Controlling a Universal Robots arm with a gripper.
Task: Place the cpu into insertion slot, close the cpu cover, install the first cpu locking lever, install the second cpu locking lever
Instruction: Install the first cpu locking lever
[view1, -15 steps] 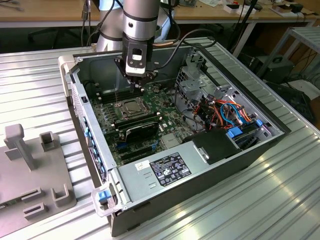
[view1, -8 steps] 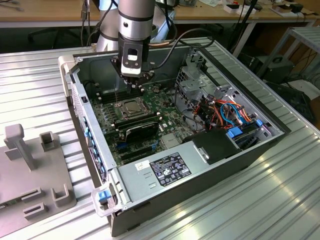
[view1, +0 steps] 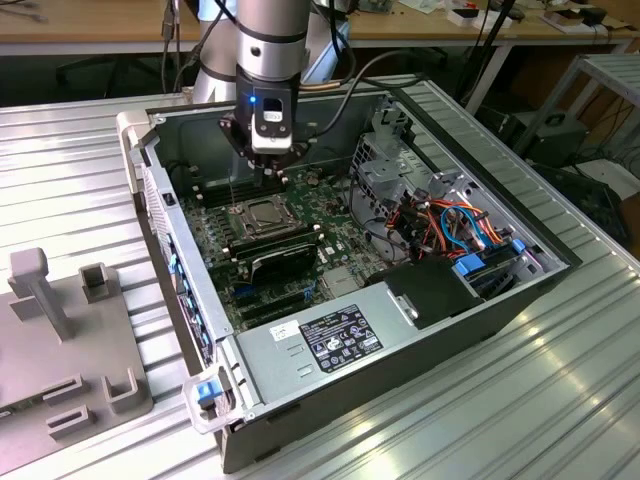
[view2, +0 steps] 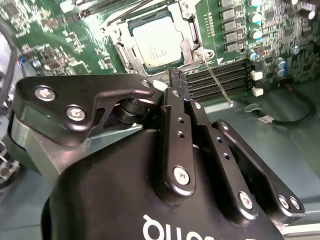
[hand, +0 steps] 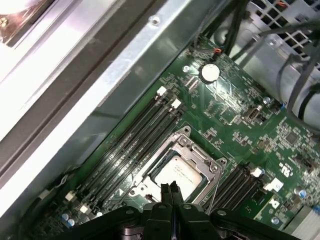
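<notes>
The cpu (view2: 157, 42) lies flat in the insertion slot (view1: 262, 214) on the green board, silvery face up. The cpu cover (view2: 192, 40) is folded down around it as a silver frame; in the first wrist view the cpu (hand: 179, 172) shows through the cover's (hand: 202, 156) cut-out. A thin metal locking lever (view2: 217, 82) sticks out free from a corner of the socket, over the memory slots. My gripper (view1: 268, 183) hangs just above the socket's far edge. Its fingers are pressed together, shut, with nothing between them, in both wrist views (view2: 175, 76) (hand: 170, 188).
Long black memory slots (hand: 135, 140) flank the socket. A long black card (view1: 285, 255) lies just in front of it. The power supply (view1: 330, 340), drive cage (view1: 385, 165) and coloured cables (view1: 450, 225) fill the case's right. A grey fixture (view1: 60, 330) sits on the table left.
</notes>
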